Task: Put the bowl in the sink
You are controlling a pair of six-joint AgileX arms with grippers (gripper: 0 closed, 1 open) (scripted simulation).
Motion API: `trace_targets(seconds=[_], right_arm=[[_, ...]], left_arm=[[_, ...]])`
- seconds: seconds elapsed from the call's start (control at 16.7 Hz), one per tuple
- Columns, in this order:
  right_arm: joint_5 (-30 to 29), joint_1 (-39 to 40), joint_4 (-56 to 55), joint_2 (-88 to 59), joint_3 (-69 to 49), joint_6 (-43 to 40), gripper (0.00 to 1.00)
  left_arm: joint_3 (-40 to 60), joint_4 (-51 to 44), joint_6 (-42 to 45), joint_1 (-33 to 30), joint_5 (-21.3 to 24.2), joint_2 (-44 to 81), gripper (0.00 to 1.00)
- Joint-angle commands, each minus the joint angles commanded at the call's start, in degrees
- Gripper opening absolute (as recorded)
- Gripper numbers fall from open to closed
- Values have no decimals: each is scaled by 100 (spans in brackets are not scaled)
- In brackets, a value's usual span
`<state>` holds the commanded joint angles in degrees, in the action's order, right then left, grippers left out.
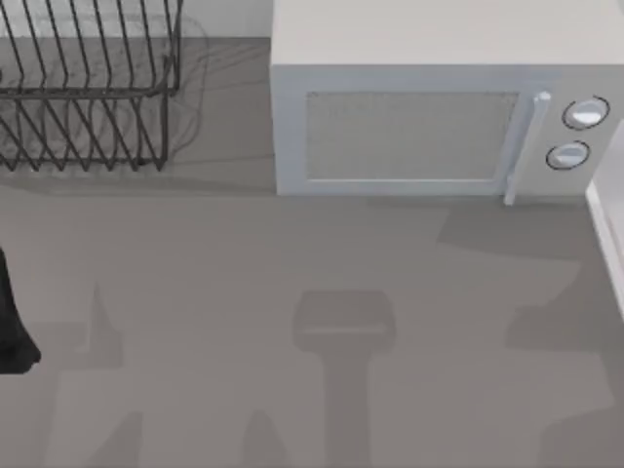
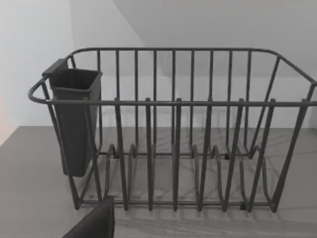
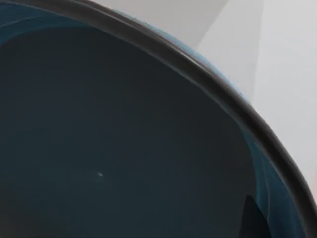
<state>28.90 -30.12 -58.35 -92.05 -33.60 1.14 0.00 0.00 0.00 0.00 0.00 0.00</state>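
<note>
Close before the right wrist camera, the bowl [image 3: 124, 148] shows its dark teal inside, apparently carried though the right pincer's state cannot be told; placement in the sink remains outstanding, left arm [image 1: 15, 322] parked at the tabletop's [image 1: 292, 390] left edge.

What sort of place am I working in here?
Most likely a kitchen counter: a white microwave stands at the back, a wire dish rack with a cutlery cup sits at the left, and a blue-teal bowl is close before the right wrist camera.
</note>
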Motion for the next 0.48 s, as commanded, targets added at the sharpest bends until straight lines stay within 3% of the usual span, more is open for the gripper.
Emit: trace_targets(seconds=[0.48], right_arm=[[-30, -32, -3203, -2681, 401, -34, 0]], left_arm=[[0, 0, 0, 0, 0, 0, 100]])
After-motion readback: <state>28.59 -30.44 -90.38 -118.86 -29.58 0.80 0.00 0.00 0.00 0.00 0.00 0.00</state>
